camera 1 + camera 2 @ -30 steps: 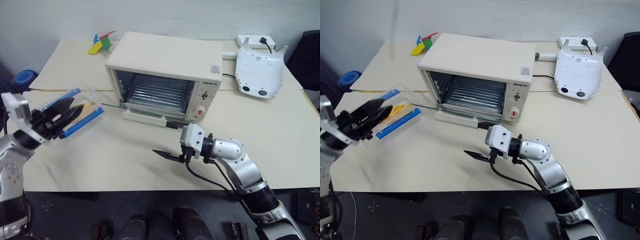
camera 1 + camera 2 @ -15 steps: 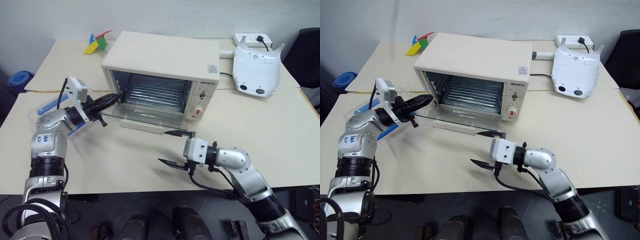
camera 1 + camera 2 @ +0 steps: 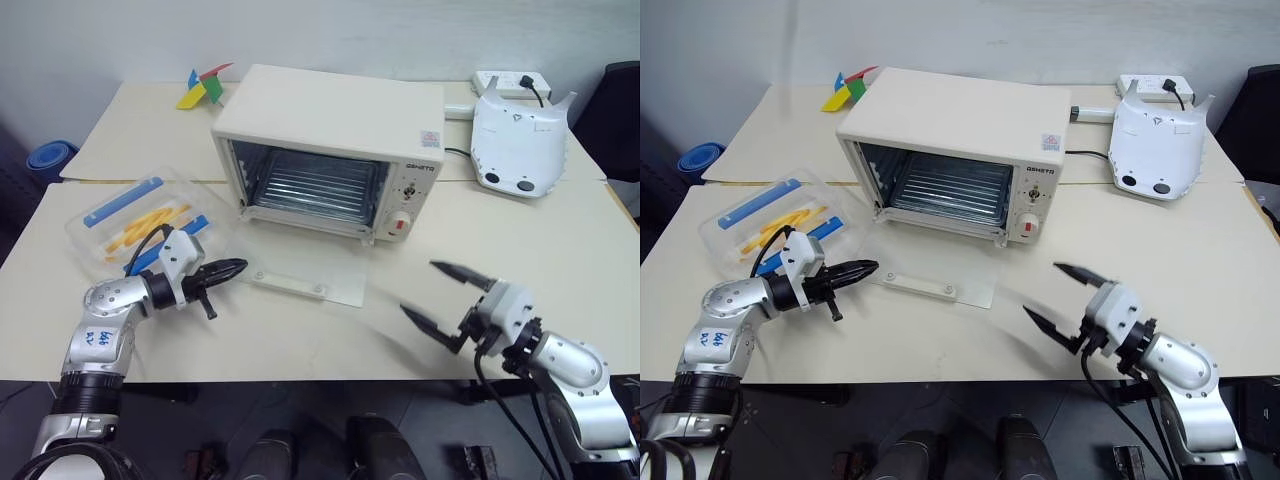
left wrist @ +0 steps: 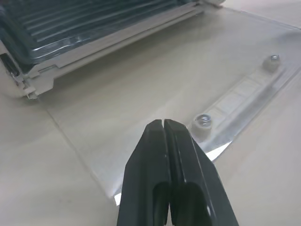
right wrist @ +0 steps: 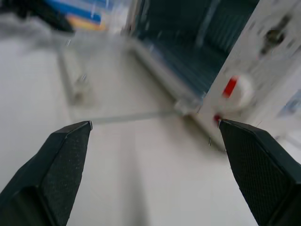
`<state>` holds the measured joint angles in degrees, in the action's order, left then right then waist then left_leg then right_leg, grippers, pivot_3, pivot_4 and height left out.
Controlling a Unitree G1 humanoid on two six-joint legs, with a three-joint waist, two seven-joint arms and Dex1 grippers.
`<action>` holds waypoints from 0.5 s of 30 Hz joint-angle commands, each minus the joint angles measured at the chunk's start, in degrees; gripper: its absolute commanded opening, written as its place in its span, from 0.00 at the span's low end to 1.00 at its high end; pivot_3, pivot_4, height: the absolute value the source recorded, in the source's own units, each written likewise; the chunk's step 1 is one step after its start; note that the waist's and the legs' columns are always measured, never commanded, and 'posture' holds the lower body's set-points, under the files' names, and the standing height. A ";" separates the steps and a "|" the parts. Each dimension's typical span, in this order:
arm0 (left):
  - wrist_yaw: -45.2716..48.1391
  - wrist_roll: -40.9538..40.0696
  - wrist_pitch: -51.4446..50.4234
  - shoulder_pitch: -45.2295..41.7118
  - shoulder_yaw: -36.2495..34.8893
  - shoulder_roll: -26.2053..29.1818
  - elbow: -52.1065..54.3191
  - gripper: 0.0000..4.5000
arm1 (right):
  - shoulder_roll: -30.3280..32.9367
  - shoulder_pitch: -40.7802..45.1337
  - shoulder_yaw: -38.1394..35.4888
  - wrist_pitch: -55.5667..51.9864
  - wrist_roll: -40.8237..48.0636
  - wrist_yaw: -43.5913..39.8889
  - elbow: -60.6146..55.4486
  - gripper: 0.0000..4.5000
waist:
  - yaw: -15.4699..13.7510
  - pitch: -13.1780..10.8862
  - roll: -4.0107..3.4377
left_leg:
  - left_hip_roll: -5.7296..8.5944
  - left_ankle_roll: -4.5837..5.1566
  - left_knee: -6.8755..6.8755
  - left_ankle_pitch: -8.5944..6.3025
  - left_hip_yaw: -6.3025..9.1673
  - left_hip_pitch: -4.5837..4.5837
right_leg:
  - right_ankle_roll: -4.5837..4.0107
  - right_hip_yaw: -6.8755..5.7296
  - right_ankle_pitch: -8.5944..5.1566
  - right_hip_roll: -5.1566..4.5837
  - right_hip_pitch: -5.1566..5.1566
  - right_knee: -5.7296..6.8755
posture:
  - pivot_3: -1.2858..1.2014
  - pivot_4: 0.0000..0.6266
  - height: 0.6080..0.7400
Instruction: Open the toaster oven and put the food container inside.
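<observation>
Toaster oven point(image 3: 330, 150) door is dropped flat; food container point(image 3: 135, 220), left of centre, is judged light, stiff, slick, best taken by blue-clip sides; left gripper point(image 3: 235, 268) is pinched empty, right gripper point(image 3: 435, 292) spread wide.

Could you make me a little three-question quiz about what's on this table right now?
1. True or false: the toaster oven door is shut.
2. Where does the food container lie? A inside the oven; B on the table, on the robot's left of the oven; C in the right gripper.
3. Which gripper has its fingers closed together?

Key:
1. False: the glass door lies flat open.
2. B.
3. The left gripper, empty; the right one is wide open.
</observation>
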<state>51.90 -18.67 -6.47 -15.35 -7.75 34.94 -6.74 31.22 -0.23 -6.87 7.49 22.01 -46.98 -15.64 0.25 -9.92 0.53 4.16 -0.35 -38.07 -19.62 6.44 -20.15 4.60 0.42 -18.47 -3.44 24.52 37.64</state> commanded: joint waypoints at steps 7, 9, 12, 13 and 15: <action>-13.44 -14.83 -2.64 24.33 -24.37 -8.80 17.33 0.35 | -5.40 7.52 3.77 1.26 6.26 -4.57 -0.05 1.00 | 0.41 -0.03 0.04 | -0.13 -0.03 0.01 -0.04 -0.04 -0.02 | 0.00 0.00 0.00 0.07 0.03 -0.10 | 0.52 0.24 1.00; -15.57 -17.35 -3.26 31.42 -30.02 -10.83 19.53 0.48 | -5.77 8.35 5.07 3.00 5.40 -6.41 0.77 1.00 | -0.06 -0.03 0.04 | -0.15 -0.04 0.05 -0.05 -0.01 -0.01 | -0.01 -0.02 -0.01 0.08 0.00 -0.12 | 0.52 0.24 1.00; -20.21 -20.84 -2.86 38.39 -38.85 -14.22 19.15 0.67 | -6.31 9.49 6.34 5.84 4.81 -8.84 2.50 1.00 | -0.36 -0.03 0.06 | -0.12 0.03 -0.01 -0.09 -0.02 0.02 | -0.01 -0.01 0.00 0.05 -0.12 -0.21 | 0.52 0.24 1.00; -21.26 -21.62 -2.69 39.46 -40.49 -14.81 18.88 0.73 | -6.53 9.76 6.53 6.53 4.72 -9.24 3.06 1.00 | -0.56 -0.02 0.09 | -0.10 0.05 -0.04 -0.10 -0.01 0.01 | -0.01 -0.04 0.00 0.04 -0.16 -0.24 | 0.52 0.24 1.00; -23.63 -23.43 -3.35 40.79 -43.51 -15.43 18.69 0.87 | -7.11 10.67 7.00 7.87 4.45 -10.11 4.48 1.00 | -1.32 -0.02 0.11 | -0.10 0.09 -0.09 -0.12 0.04 0.02 | -0.01 -0.08 0.00 0.04 -0.23 -0.27 | 0.52 0.24 1.00</action>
<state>30.18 -39.61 -10.08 25.07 -47.99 19.10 10.47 24.43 9.57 0.03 13.37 26.23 -56.18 -11.02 -1.07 -9.94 0.64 4.07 -0.25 -38.18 -19.74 6.48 -20.13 4.60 0.34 -18.48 -3.40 24.27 37.34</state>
